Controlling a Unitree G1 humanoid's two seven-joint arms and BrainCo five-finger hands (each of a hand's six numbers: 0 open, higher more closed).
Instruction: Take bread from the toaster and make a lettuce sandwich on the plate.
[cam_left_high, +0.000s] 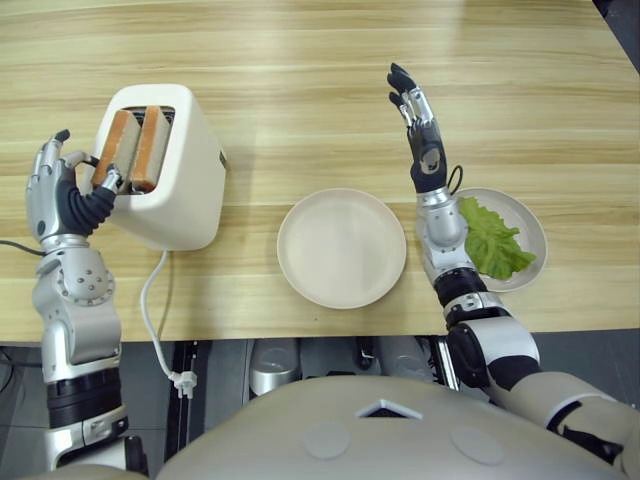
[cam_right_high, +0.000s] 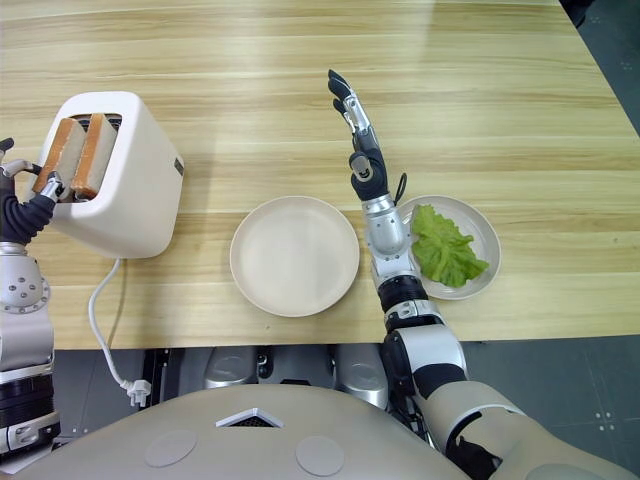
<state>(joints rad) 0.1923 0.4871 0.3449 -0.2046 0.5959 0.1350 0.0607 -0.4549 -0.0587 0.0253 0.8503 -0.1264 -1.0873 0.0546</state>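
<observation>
Cream plate (cam_left_high: 342, 248), left hand (cam_left_high: 62, 192) open around bread (cam_left_high: 118, 148) in toaster (cam_left_high: 185, 190), right hand (cam_left_high: 420, 125) splayed, forearm (cam_left_high: 440, 235) crossing lettuce (cam_left_high: 490, 245) dish (cam_left_high: 535, 235)

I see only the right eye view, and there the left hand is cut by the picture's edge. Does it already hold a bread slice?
Observer: Not yet: the left hand's thumb and finger are open around the near end of the left slice, which stands in the toaster.
Operator: Is the rest of the hand against the toaster?
Observer: No. Its other fingers are stretched out, left of the toaster and apart from its wall.
</observation>
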